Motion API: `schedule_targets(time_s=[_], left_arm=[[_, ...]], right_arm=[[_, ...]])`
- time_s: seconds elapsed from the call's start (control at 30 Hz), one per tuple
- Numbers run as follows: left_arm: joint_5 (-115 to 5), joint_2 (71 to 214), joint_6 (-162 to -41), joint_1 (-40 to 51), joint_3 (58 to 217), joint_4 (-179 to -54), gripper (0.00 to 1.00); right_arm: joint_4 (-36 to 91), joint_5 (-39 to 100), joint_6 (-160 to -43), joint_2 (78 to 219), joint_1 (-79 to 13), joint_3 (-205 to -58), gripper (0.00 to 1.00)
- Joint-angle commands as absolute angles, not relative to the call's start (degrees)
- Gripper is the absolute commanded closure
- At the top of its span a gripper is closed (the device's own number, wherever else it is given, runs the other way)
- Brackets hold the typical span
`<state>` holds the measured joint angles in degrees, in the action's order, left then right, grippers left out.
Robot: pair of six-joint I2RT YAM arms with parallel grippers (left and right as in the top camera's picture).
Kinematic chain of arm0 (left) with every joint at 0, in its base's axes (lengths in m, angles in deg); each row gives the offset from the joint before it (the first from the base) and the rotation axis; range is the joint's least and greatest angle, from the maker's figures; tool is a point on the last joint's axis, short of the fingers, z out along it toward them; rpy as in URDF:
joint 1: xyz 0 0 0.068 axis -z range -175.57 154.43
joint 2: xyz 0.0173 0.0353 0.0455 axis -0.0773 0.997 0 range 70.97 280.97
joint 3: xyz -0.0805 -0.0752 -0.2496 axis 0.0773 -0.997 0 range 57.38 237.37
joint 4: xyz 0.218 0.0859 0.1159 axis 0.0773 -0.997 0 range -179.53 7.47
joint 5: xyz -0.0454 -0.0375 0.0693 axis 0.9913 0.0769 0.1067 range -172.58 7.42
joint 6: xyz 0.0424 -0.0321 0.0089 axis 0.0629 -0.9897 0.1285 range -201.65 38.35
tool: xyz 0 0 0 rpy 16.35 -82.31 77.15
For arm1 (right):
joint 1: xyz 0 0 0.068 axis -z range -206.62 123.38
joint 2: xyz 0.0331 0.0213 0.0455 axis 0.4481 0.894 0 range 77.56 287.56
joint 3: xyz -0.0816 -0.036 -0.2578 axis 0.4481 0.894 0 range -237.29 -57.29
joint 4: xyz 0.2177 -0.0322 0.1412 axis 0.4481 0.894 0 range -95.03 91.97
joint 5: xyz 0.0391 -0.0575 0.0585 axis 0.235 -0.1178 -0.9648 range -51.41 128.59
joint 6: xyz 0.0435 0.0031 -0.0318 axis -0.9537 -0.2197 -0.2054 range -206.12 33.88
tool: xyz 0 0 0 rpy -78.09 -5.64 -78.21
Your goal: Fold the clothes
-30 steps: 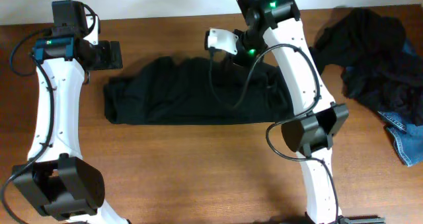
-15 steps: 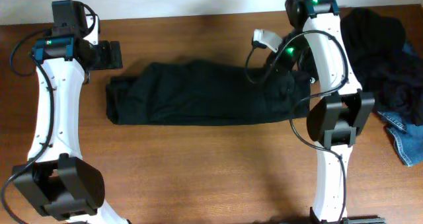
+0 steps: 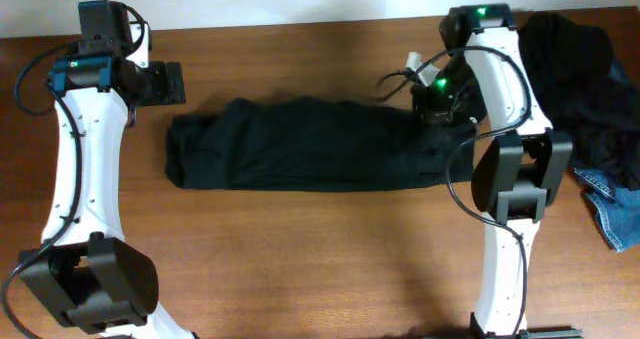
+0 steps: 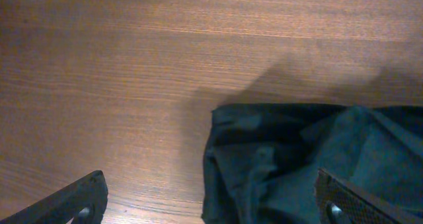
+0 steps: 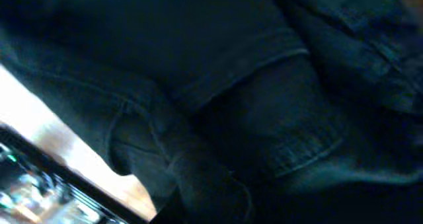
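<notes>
1. The black garment [image 3: 300, 144] lies on the table [image 3: 300, 269], about in the middle. Its long axis runs from left to right. It is wrinkly and shows no fold across its length yet.
2. The right arm [image 3: 500, 79] is over the right end of this garment. The right jaws are clenched. The right wrist view is filled with dark cloth that bunches toward them, so they seem to pinch that right end, although the fingers themselves cannot be seen there.
3. The left arm [image 3: 80, 149] reaches to the far left of the table. The left jaws are released and stand wide, with nothing between them. They hang over bare wood just beside the far left corner of the garment.
4. From the left jaws the garment's left end lies toward the near side and a little to the right. Each arm is nearer to its own end of the garment. The coming move probably needs the left jaws to go near and down onto that left end.
5. A pile of other dark clothes [image 3: 570, 69] sits at the far right, with a blue denim piece [image 3: 612, 214] on its near side, close to the right arm.
</notes>
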<state>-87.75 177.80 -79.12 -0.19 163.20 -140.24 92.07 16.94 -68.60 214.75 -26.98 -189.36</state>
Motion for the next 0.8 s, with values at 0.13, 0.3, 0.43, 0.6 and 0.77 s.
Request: schedule_targets(time_s=[0.13,0.3,0.43,0.6,0.77], left_arm=[[-87.77,176.05,-79.47,-0.32,163.15,-139.65,0.01],[-87.79,176.05,-79.45,-0.32,163.15,-139.10,0.01],[-87.79,176.05,-79.45,-0.32,163.15,-138.73,0.01],[-87.83,176.05,-79.43,-0.34,163.15,-138.62,0.01],[-87.88,176.05,-79.43,-0.32,163.15,-138.12,0.01]], right_arm=[[92.33,14.52,-68.03,212.91,-26.76,-189.08,0.75],[92.33,14.93,-44.49,212.91,-30.13,-189.08,0.69],[92.33,15.24,-28.93,212.91,-35.00,-189.08,0.46],[92.33,16.57,-24.88,212.52,-38.06,-191.38,0.36],[92.31,16.59,-28.58,205.81,-38.17,-192.03,0.31]])
